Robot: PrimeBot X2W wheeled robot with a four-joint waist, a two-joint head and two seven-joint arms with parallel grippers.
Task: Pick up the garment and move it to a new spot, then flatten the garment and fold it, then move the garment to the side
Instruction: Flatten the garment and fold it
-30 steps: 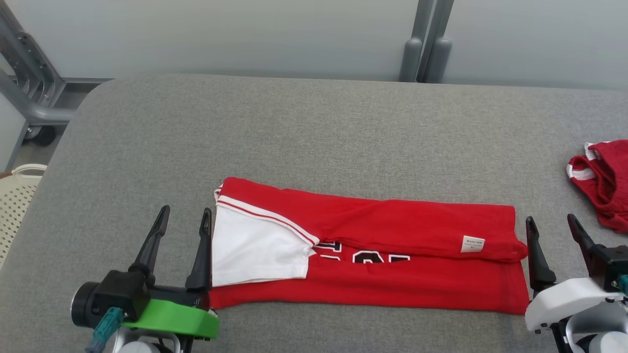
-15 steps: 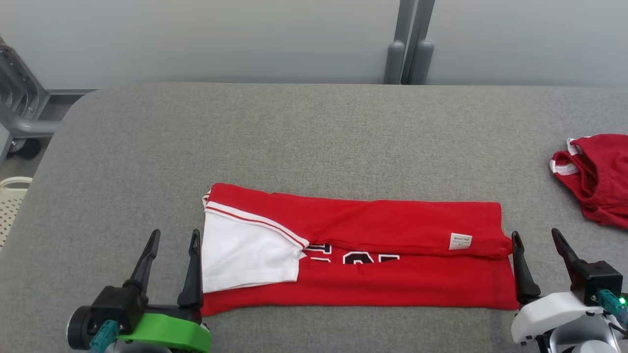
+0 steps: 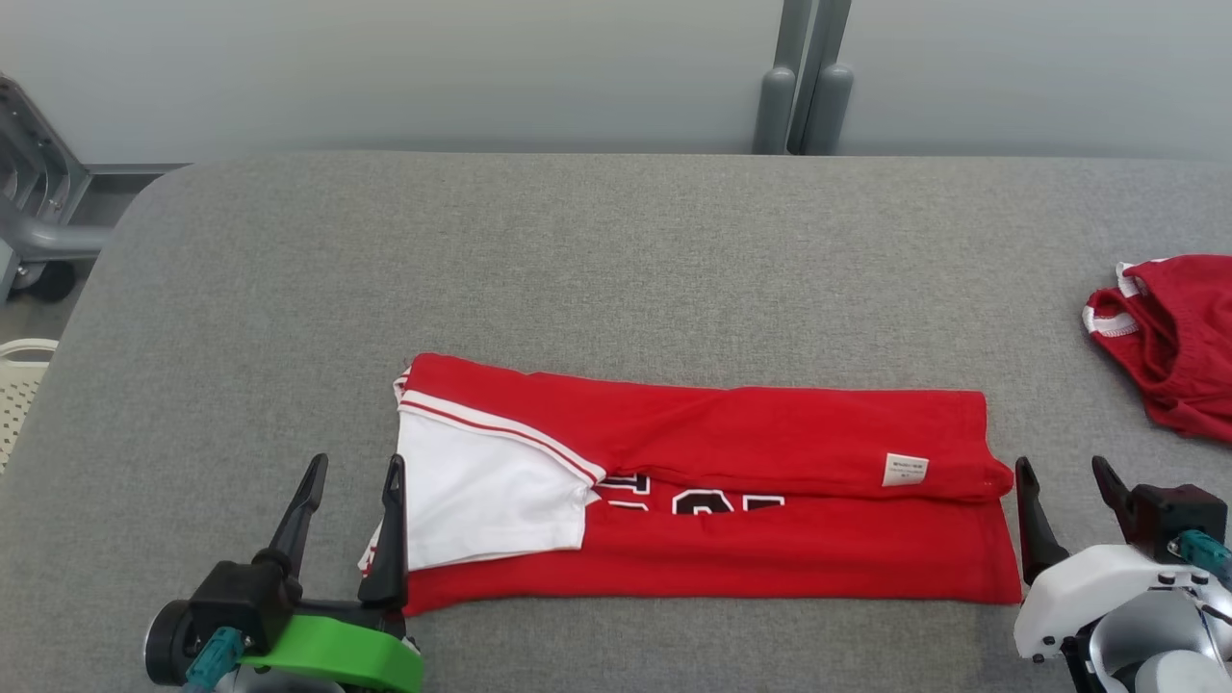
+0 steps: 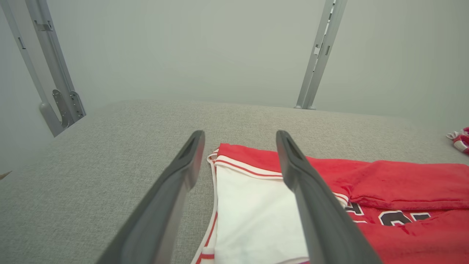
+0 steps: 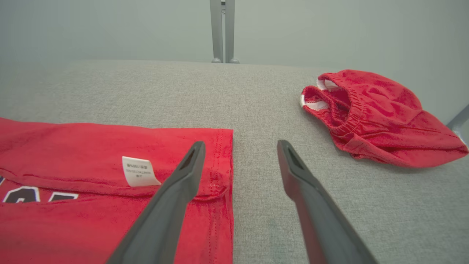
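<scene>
Garment (image 3: 770,443): flat on worktop (image 3: 577,250), towards its front, lying lengthwise left to right.
Left claw (image 3: 354,467): straddles garment's left edge.
Right claw (image 3: 1062,465): straddles garment's right edge.
Shorts (image 3: 1179,337): far right on worktop, behind right claw, well apart from garment.
Basket (image 3: 19,385): beside worktop's left edge.

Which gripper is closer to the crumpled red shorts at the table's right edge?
Right. The right gripper stands open at the right end of the folded red-and-white jersey, with the crumpled red shorts just beyond it. The left gripper is at the jersey's opposite end.
</scene>
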